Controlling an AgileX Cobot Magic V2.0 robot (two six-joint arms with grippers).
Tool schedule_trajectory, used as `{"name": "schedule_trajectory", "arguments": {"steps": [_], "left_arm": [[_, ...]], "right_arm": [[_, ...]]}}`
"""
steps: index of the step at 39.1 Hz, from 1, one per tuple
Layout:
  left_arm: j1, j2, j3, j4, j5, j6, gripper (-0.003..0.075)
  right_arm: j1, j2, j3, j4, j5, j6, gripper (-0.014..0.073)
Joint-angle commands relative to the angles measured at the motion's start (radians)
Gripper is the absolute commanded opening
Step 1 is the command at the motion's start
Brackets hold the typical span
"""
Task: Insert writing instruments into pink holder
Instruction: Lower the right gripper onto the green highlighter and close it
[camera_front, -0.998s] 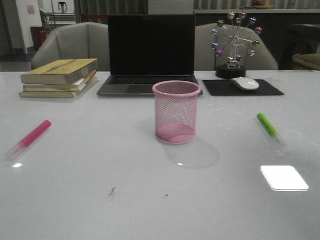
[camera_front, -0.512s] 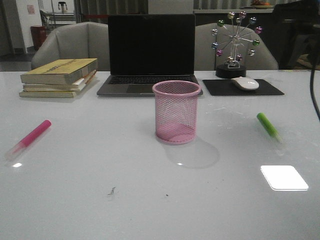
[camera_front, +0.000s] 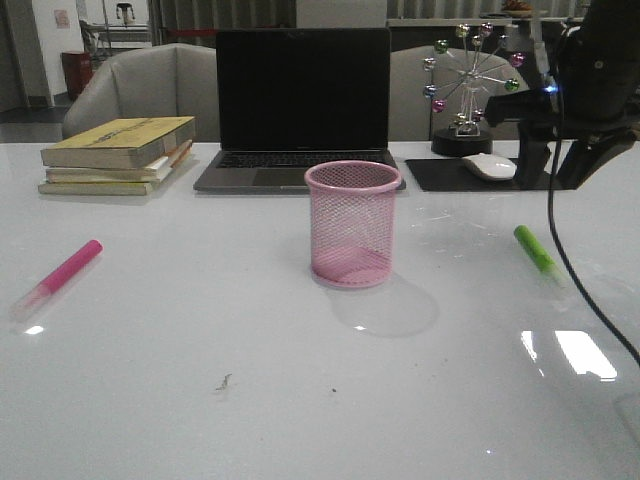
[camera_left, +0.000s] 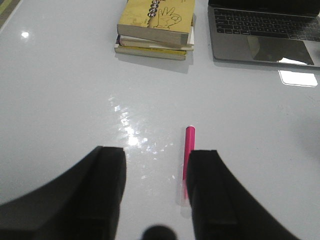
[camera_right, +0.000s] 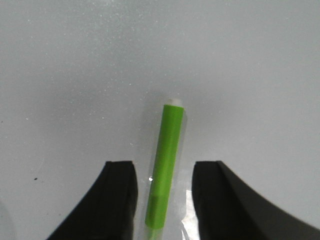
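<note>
The pink holder stands upright at the table's middle, with nothing showing through its mesh. The hot pink marker lies flat at the left. In the left wrist view it rests on the table just inside one finger of my open left gripper, untouched. The green marker lies flat at the right. My right gripper hangs above and behind it. In the right wrist view the green marker lies lengthwise between the fingers of my open right gripper, well below them.
Behind the holder stands an open laptop. A stack of books lies at the back left. At the back right are a white mouse on a black pad and a ferris-wheel ornament. The right arm's cable hangs near the green marker.
The right arm has come into the front view from the upper right and now hangs over the green marker. Both markers and the holder have stayed put.
</note>
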Motion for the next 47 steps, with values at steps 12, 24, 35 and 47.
{"name": "schedule_trajectory", "arguments": {"steps": [12,24,35,47], "left_arm": [[-0.006,-0.006,-0.038,-0.011,-0.070,-0.009,0.0372],[-0.006,-0.006,-0.038,-0.011,-0.070,-0.009,0.0372],[-0.006,-0.006,-0.038,-0.011,-0.070,-0.009,0.0372],[-0.006,-0.006,-0.038,-0.011,-0.068,-0.009,0.0372]], "right_arm": [[-0.003,0.064,-0.107,0.002,-0.015,-0.001,0.0398],[-0.003,0.115,-0.115,0.002,-0.013,-0.001,0.0398],[-0.003,0.138,-0.115,0.002,-0.024,-0.001,0.0398],[-0.003,0.190,-0.115,0.002,-0.007,-0.001,0.0381]]}}
